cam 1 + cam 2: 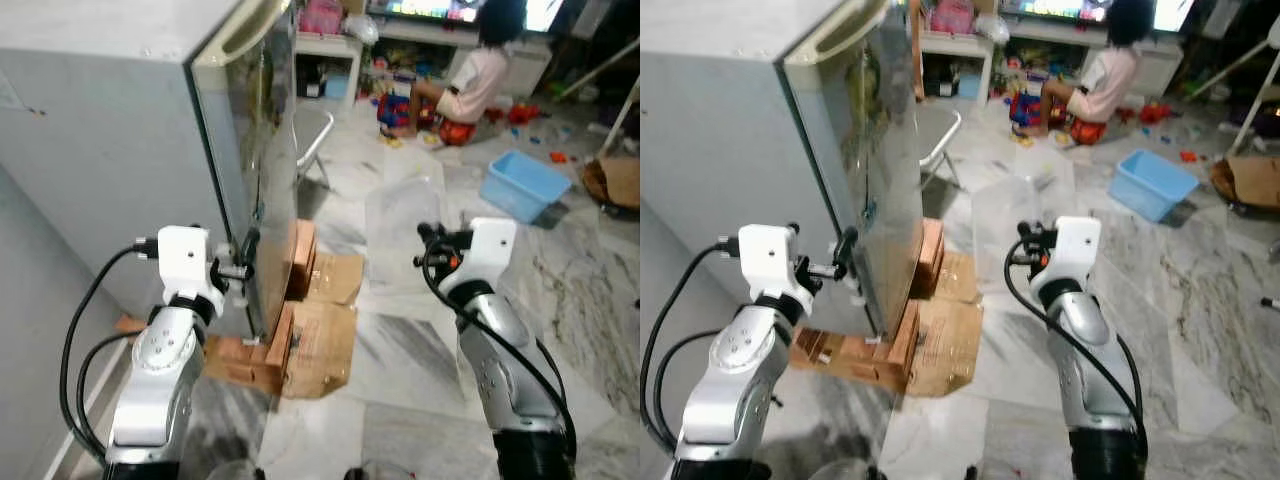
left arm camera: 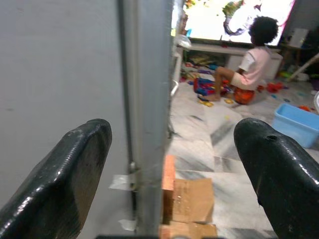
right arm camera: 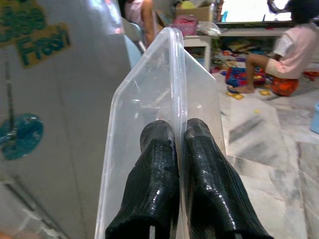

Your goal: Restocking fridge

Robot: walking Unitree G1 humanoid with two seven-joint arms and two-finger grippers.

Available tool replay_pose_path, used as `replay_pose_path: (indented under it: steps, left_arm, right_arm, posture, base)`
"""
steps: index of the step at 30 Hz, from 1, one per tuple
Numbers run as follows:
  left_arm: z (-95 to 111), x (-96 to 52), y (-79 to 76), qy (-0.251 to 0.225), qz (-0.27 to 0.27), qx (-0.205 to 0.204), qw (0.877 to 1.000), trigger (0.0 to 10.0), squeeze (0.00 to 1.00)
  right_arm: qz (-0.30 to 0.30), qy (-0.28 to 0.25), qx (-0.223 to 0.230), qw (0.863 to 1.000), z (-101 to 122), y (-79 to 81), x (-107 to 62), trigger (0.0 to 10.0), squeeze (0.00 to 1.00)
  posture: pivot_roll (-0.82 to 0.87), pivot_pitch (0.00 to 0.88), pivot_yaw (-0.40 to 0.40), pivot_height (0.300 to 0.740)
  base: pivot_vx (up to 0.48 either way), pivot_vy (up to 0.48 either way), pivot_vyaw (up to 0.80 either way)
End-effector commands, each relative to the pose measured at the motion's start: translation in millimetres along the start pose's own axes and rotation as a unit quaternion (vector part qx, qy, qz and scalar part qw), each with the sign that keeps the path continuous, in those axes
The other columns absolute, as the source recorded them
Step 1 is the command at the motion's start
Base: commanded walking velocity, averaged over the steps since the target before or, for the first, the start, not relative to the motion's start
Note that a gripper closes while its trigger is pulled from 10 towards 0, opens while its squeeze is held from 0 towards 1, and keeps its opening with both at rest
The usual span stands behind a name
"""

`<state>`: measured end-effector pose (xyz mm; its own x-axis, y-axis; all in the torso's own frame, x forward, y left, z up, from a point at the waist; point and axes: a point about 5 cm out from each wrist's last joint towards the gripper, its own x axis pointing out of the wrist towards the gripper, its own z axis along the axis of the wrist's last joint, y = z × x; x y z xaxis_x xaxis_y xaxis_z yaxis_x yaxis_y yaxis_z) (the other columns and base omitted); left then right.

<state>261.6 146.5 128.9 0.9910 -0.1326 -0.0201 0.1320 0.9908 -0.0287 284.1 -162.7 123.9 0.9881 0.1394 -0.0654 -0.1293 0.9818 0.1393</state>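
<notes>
Right gripper (image 3: 172, 137) pinches the rim of a clear plastic tub (image 1: 405, 235), held at 3 o'clock of it, beside the grey fridge (image 1: 130, 140); left gripper (image 2: 172, 149) spread, straddling the fridge's door edge

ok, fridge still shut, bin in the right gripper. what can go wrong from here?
1. The left gripper is open astride the fridge door's edge; it could slip off when pulling.
2. The right gripper pinches only the thin wall of the clear plastic bin, which may twist or drop.
3. A person sits on the floor among toys beyond the fridge, near where the door may swing.
</notes>
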Motion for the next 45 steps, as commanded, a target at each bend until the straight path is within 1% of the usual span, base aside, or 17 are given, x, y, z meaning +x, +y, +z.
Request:
replay_pose_path:
  steps: [1,6,7,8,10,11,13,18,21,25,28,30,31,33,37,41,45]
  left_arm:
    - [1.7,1.2,2.4,-0.003,0.01,0.003,1.0,10.0,0.0]
    - [2.2,3.5,5.8,0.002,0.029,0.007,1.0,10.0,0.0]
    - [2.7,5.5,6.7,0.008,0.035,0.018,0.999,10.0,0.0]
    - [2.7,5.5,6.7,0.008,0.035,0.018,0.999,10.0,0.0]
    - [8.2,11.6,7.9,0.013,0.045,0.01,0.999,10.0,0.0]
    - [17.2,17.6,8.9,0.008,0.056,-0.006,0.998,10.0,0.0]
    - [21.5,20.0,9.5,0.006,0.061,-0.011,0.998,10.0,0.0]
    - [20.3,21.1,9.4,0.016,0.066,-0.014,0.998,10.0,0.0]
    - [20.9,22.5,7.5,0.021,0.065,-0.002,0.998,10.0,0.0]
    - [24.6,25.5,7.2,0.013,0.066,-0.004,0.998,10.0,0.0]
    - [29.8,27.7,4.7,0.002,0.055,-0.017,0.998,10.0,0.0]
    - [31.2,27.0,0.2,-0.005,0.043,-0.022,0.999,10.0,0.0]
    - [28.1,24.1,-2.0,-0.004,0.039,-0.019,0.999,10.0,0.0]
    - [25.9,22.6,-2.5,-0.002,0.039,-0.016,0.999,10.0,0.0]
    - [17.4,16.7,1.0,0.0,0.025,-0.002,1.0,10.0,0.0]
    - [10.6,14.3,7.2,0.009,0.029,-0.019,0.999,10.0,0.0]
    - [8.1,12.5,6.5,0.011,0.028,-0.022,0.999,10.0,0.0]
  right_arm:
    - [0.001,-0.014,-0.006,1.0,8.2,0.1,0.5,10.0,0.0]
    - [0.002,-0.014,-0.006,1.0,8.7,1.2,1.6,10.0,0.0]
    - [0.002,-0.015,-0.006,1.0,8.9,1.7,2.5,10.0,0.0]
    - [0.002,-0.015,-0.006,1.0,8.9,1.7,2.5,10.0,0.0]
    - [0.003,-0.018,-0.004,1.0,11.1,3.4,5.0,10.0,0.0]
    - [0.003,-0.019,-0.003,1.0,11.2,3.7,4.9,10.0,0.0]
    - [0.003,-0.017,-0.003,1.0,9.9,3.2,3.6,10.0,0.0]
    - [0.003,-0.014,-0.004,1.0,8.3,3.1,2.1,10.0,0.0]
    - [0.0,-0.017,-0.003,1.0,9.9,3.3,2.9,10.0,0.0]
    - [0.0,-0.016,-0.002,1.0,9.2,4.2,3.2,10.0,0.0]
    - [0.002,-0.014,-0.002,1.0,8.3,5.1,2.9,10.0,0.0]
    - [0.002,-0.013,-0.003,1.0,8.0,4.8,2.5,10.0,0.0]
    - [0.002,-0.011,-0.004,1.0,7.1,3.7,1.3,10.0,0.0]
    - [0.001,-0.01,-0.005,1.0,6.5,3.0,0.5,10.0,0.0]
    - [-0.002,-0.011,-0.004,1.0,6.6,3.0,0.8,10.0,0.0]
    - [0.002,-0.013,-0.005,1.0,7.8,6.4,1.9,10.0,0.0]
    - [0.0,-0.005,-0.006,1.0,4.6,3.4,-2.3,10.0,0.0]
  posture:
    - [0.0,0.0,-0.029,0.74]
    - [0.01,0.0,-0.023,0.74]
    - [0.01,0.0,-0.022,0.74]
    - [0.01,0.0,-0.022,0.74]
    - [0.01,0.0,-0.018,0.74]
    - [0.01,0.0,-0.018,0.74]
    - [0.01,0.0,-0.019,0.74]
    - [0.0,0.0,-0.012,0.74]
    - [0.0,0.0,-0.009,0.74]
    - [0.0,0.0,-0.009,0.74]
    - [0.0,0.0,-0.011,0.74]
    - [0.0,0.0,-0.014,0.74]
    - [0.0,0.0,-0.016,0.74]
    - [0.0,0.0,-0.017,0.74]
    - [0.0,0.0,-0.016,0.74]
    - [0.0,0.0,-0.018,0.74]
    - [0.0,0.0,-0.021,0.74]
  base:
    - [0.0,0.0,0.0]
    - [0.0,0.0,0.0]
    - [0.0,0.0,0.0]
    - [0.0,0.0,0.0]
    - [0.0,0.0,0.0]
    - [0.0,0.0,0.0]
    - [0.0,0.0,0.0]
    - [0.0,0.0,0.0]
    - [0.0,0.0,0.0]
    - [0.0,0.0,0.0]
    - [0.0,0.0,0.0]
    - [0.0,0.0,0.0]
    - [0.0,0.0,0.0]
    - [0.0,0.0,0.0]
    - [0.0,0.0,0.0]
    - [0.0,0.0,-0.24]
    - [0.0,0.0,-0.51]
